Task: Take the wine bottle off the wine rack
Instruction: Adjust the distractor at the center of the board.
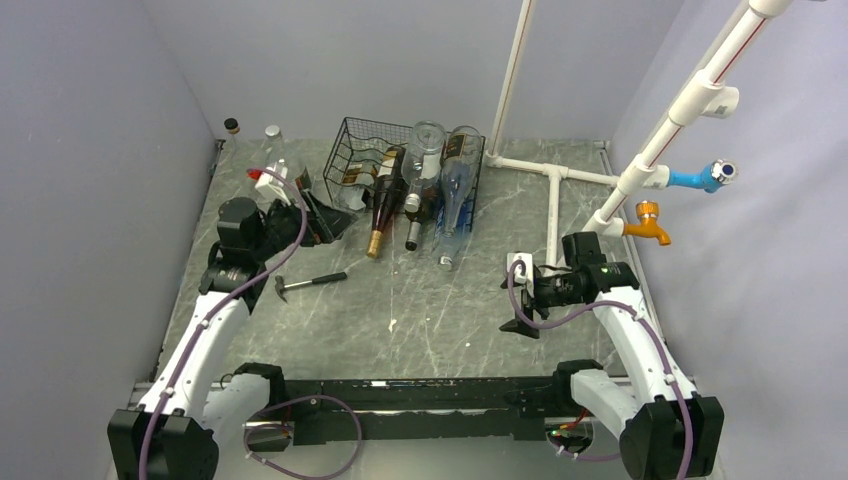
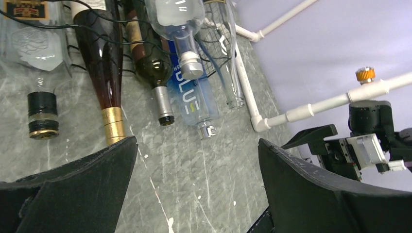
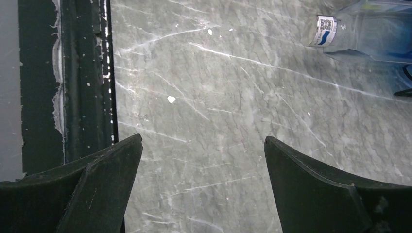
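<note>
The left hand (image 1: 318, 214) is spread wide with nothing between its fingers (image 2: 73, 194). It hovers well above the table (image 1: 420, 310) just off the near left corner of the rack (image 1: 352, 148), pointing toward the bottle necks that stick out of the rack's near side.

In the left wrist view, the wine bottle (image 2: 103, 63) lies left of that hand's centre line. It is dark red-brown glass with a gold foil neck; its body lies in the rack and its neck reaches out over the table. Left of it in the rack lies a clear bottle (image 2: 42, 114) with a black cap. Right of it lies a green bottle (image 2: 151, 65) with a silver capsule, then a blue bottle (image 2: 189, 99) with a clear bottle (image 2: 177, 19) lying on top of it.

A hammer (image 1: 312, 282) lies on the table on the near side of the rack, toward its left. White pipes (image 1: 550, 190) run along the table to the right of the rack.

The right hand (image 1: 518, 296) is also spread wide and empty. It hangs over bare table well apart from the rack, off its near right corner. In the right wrist view its fingers (image 3: 330, 194) frame only the marbled surface, with the blue bottle's cap at the upper right edge.
</note>
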